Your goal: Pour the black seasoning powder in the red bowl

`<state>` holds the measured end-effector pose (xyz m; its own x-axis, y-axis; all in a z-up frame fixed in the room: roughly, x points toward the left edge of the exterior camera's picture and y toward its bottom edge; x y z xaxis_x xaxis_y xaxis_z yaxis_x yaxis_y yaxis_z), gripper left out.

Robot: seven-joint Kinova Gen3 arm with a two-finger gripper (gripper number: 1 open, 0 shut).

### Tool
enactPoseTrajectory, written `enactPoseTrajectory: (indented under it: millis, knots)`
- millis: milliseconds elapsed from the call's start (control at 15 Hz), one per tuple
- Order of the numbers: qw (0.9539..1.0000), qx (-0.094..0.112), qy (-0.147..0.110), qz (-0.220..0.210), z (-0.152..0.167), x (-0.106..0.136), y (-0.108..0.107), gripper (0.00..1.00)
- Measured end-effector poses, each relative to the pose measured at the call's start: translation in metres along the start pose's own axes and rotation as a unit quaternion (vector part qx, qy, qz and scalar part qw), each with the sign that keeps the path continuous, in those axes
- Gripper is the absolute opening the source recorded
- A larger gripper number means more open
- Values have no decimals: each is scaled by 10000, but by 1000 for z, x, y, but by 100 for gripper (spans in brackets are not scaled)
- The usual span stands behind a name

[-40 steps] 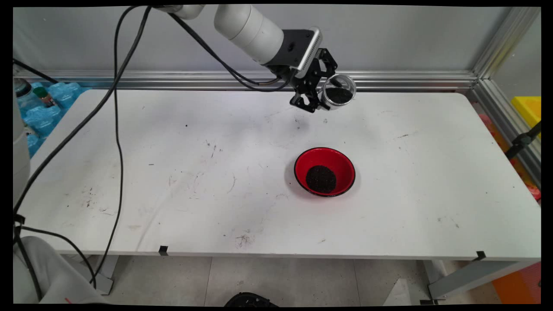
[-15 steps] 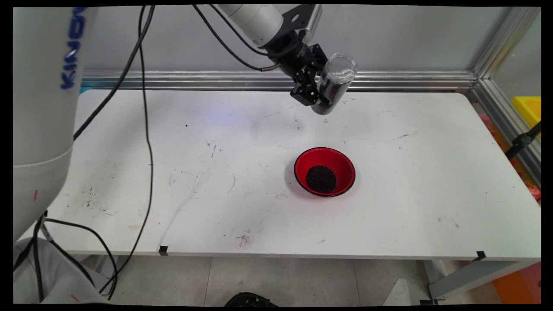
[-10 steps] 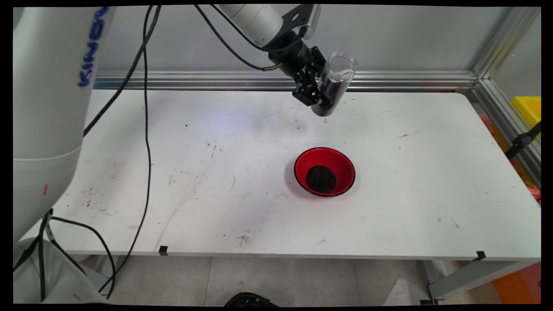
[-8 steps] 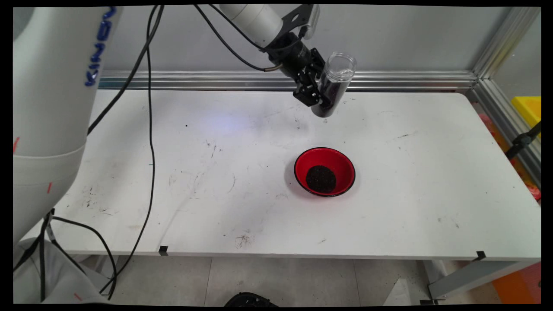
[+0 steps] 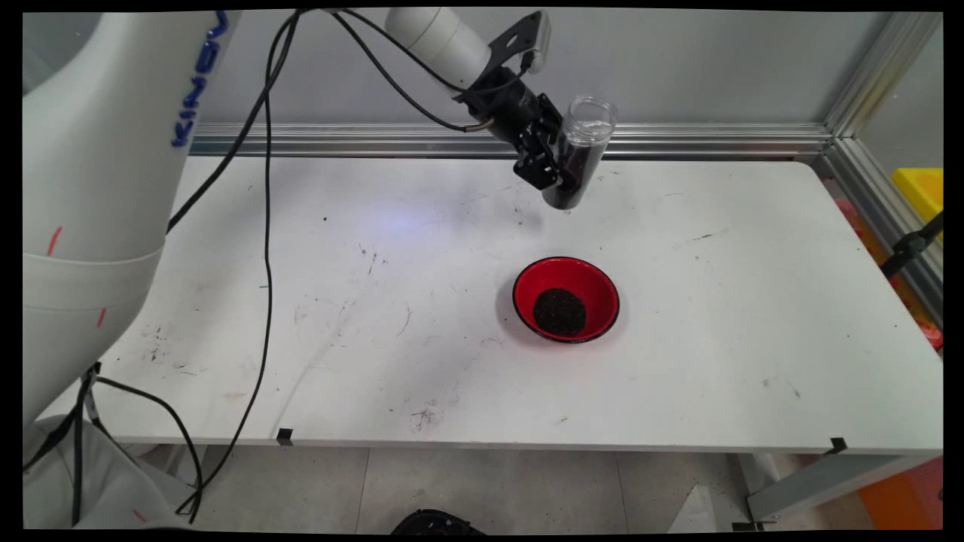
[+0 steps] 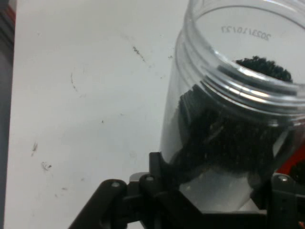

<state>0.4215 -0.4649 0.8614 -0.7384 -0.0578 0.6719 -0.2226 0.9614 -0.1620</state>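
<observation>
1. Main view: the end effector [image 5: 556, 167] is clamped on a clear jar [image 5: 578, 158] of dark granules, held aloft, mouth tipped up so nothing spills, beyond the red bowl [image 5: 566, 299] on the surface [image 5: 753, 316]; the bowl already holds granules.
2. Hand view: the fingers [image 6: 159, 167] grip the jar [image 6: 228, 119] low on its body, granules settled there.

From above the white tabletop's [image 5: 376, 301] near edge, the main camera faces the wall. The hand camera rides close behind the clear plastic jar [image 5: 578, 154] [image 6: 228, 119], seen in both views.
</observation>
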Motion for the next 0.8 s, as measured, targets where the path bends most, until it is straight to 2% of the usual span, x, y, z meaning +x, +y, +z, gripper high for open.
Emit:
enactPoseTrajectory:
  millis: [800]
  knots:
    - [9987, 32, 50, -497, 33, -31, -8, 0]
